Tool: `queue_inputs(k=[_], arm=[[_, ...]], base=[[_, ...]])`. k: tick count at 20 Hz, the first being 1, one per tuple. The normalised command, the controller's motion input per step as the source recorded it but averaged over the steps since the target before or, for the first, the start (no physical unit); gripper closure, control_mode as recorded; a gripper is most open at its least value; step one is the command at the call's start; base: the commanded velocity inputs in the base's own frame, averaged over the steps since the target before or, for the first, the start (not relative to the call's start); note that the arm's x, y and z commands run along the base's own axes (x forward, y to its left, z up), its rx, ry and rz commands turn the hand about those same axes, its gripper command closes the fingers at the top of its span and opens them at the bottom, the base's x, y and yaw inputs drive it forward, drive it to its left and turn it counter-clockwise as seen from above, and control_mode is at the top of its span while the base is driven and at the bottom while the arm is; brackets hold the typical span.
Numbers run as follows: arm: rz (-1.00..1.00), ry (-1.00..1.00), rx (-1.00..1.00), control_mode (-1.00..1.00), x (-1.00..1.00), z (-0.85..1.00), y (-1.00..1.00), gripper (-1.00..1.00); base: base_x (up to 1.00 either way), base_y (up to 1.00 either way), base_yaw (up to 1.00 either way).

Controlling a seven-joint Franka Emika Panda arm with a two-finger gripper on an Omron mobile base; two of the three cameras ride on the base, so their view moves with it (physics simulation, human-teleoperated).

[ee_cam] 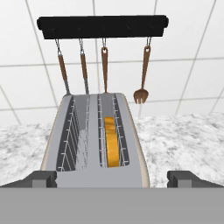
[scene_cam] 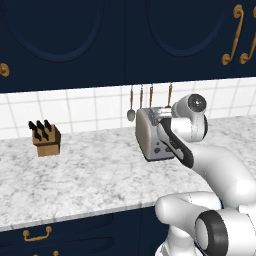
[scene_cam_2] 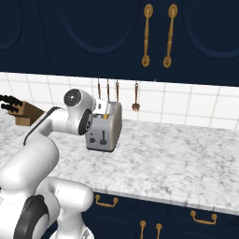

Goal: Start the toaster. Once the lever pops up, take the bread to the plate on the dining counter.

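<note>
The silver-grey toaster [ee_cam: 98, 131] stands on the marble kitchen counter against the tiled wall, also seen as toaster [scene_cam: 150, 137] and toaster [scene_cam_2: 106, 128]. The bread [ee_cam: 111, 142], an orange-tan slice, sits deep in the right-hand slot; the left slot is empty. A sliver of the bread [scene_cam_2: 106, 116] peeks out of the top. My gripper [ee_cam: 113, 179] hovers just above the toaster's near end, open, its fingertips [ee_cam: 41, 178] spread apart and holding nothing. The plate and the dining counter are out of view.
A dark rail [ee_cam: 103, 26] on the wall behind the toaster carries several hanging utensils, among them a fork [ee_cam: 141, 94]. A wooden knife block [scene_cam: 46, 140] stands to the left on the counter [scene_cam: 90, 175]. Navy cabinets hang overhead.
</note>
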Motion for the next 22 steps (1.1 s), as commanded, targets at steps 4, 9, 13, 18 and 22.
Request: queue_inputs(k=[4, 9, 13, 18, 22], arm=[[0.00, 0.00, 0.00, -1.00, 0.00, 0.00, 0.00, -1.00], [0.00, 0.00, 0.00, -1.00, 0.00, 0.00, 0.00, -1.00], [0.00, 0.00, 0.00, -1.00, 0.00, 0.00, 0.00, -1.00], [0.00, 0.00, 0.00, -1.00, 0.00, 0.00, 0.00, -1.00], [0.00, 0.00, 0.00, -1.00, 0.00, 0.00, 0.00, -1.00]], base=[[0.00, 0.00, 0.00], [0.00, 0.00, 0.00], [0.00, 0.00, 0.00], [0.00, 0.00, 0.00], [0.00, 0.00, 0.00]])
